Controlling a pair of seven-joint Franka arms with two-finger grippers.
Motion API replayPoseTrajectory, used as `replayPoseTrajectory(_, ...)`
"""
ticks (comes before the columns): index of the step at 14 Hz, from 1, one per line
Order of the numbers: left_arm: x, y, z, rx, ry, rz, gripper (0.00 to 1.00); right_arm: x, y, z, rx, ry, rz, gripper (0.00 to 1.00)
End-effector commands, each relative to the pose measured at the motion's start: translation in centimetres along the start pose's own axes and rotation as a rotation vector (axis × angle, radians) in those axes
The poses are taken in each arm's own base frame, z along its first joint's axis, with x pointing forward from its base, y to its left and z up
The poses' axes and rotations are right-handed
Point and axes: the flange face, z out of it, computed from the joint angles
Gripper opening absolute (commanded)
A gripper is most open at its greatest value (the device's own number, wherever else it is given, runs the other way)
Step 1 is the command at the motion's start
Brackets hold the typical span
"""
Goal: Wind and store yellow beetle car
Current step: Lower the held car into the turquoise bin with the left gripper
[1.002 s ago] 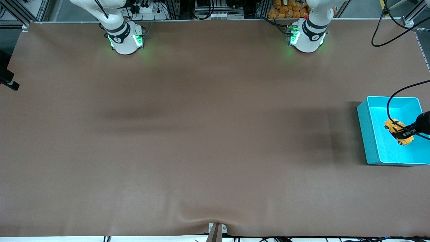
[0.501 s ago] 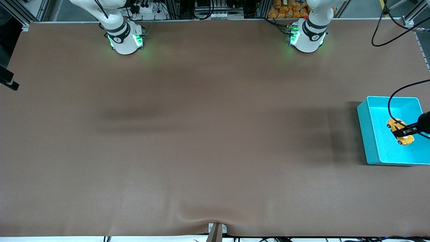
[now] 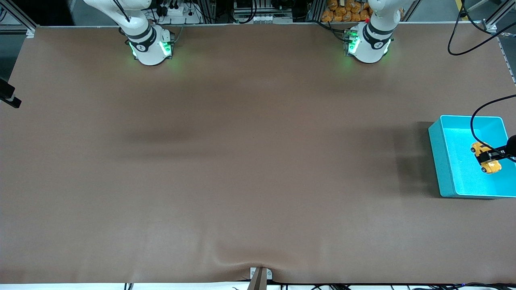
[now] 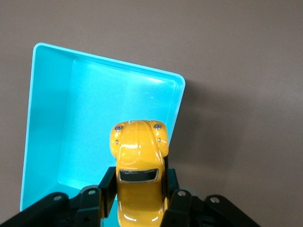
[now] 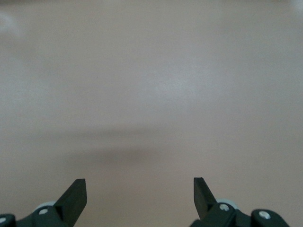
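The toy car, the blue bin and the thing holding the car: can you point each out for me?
car (image 4: 138,153): left wrist view, on its yellow hood.
bin (image 3: 439,157): front view, on its outer wall toward the right arm's end.
left gripper (image 4: 137,201): left wrist view, midway between the jaws shut on the car, over the bin.

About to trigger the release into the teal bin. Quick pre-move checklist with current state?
1. Left gripper shut on the yellow beetle car: ok.
2. Car over the teal bin, inside its rim: ok.
3. Bin floor under the car free of other things: ok.
4. Car already resting on the bin floor: cannot tell.
5. Right gripper open, over bare table, waiting away from the bin: ok.
6. Black cable crossing above the bin, free of the car: cannot tell.
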Motion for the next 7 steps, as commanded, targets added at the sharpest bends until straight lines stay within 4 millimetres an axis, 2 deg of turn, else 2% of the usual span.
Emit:
replayPoseTrajectory(1,-0.3,-1.8,-0.1,-0.011,0.032,0.062,0.0,-0.4,0.1,-0.8,0.013,0.012,0.018,1.0)
replayPoseTrajectory(3,-0.2,-2.9,0.7,-0.012,0.041,0.1,0.0,-0.5,0.3,-0.8,0.013,0.01,0.018,1.0)
replayPoseTrajectory(6,0.2,-3.0,2.2,-0.009,0.08,0.151,0.0,-0.5,0.3,-1.0,0.012,0.015,0.018,1.0)
replayPoseTrajectory(7,0.3,-3.6,2.7,-0.011,0.075,0.145,0.0,-0.5,0.3,-1.0,0.012,0.015,0.019,1.0)
